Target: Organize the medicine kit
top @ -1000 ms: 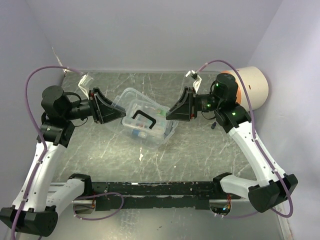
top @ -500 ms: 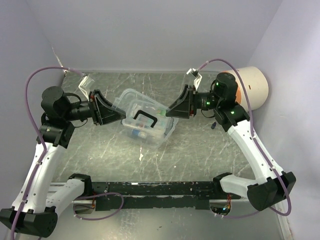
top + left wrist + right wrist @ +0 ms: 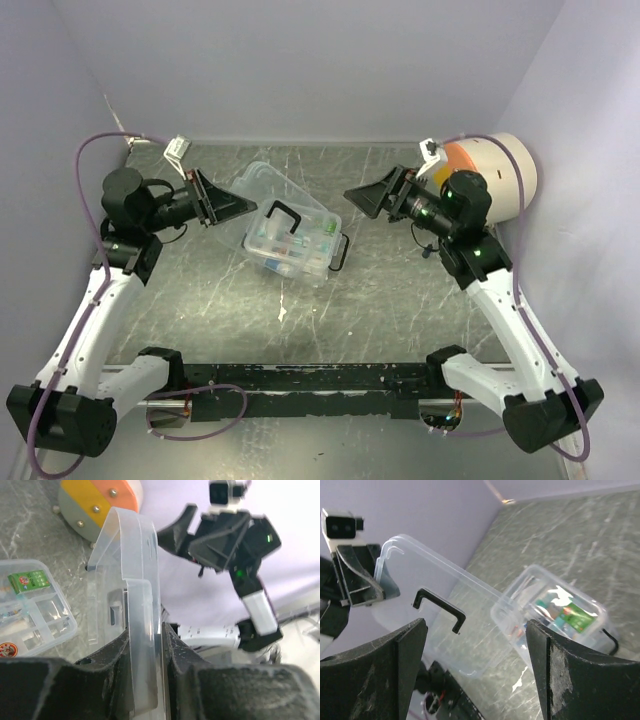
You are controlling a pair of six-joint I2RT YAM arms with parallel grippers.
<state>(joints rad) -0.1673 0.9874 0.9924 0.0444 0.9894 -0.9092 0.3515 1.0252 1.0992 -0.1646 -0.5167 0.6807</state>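
The medicine kit (image 3: pixel 300 248) is a clear box on the table's middle, its divided tray holding small packets. Its clear lid (image 3: pixel 262 188) with the black handle (image 3: pixel 283 213) stands swung up on the left. My left gripper (image 3: pixel 244 207) is shut on the lid's edge; in the left wrist view the lid (image 3: pixel 131 575) sits pinched in the left gripper (image 3: pixel 146 632), with the tray (image 3: pixel 35 612) lower left. My right gripper (image 3: pixel 362 197) hangs open to the right of the kit, touching nothing. The right gripper (image 3: pixel 475 626) looks at the lid (image 3: pixel 440 630), handle (image 3: pixel 440 608) and box (image 3: pixel 555 612).
A large cream-and-orange cylinder (image 3: pixel 503 170) lies at the back right corner, also seen as the cylinder (image 3: pixel 100 500) behind the lid. The black wire latch (image 3: pixel 340 254) hangs off the box's right end. A small white scrap (image 3: pixel 282 313) lies on the table in front of the kit.
My right gripper has opened and drawn back to the right, away from the kit. My left gripper has tightened on the lid and swung it up and leftward.
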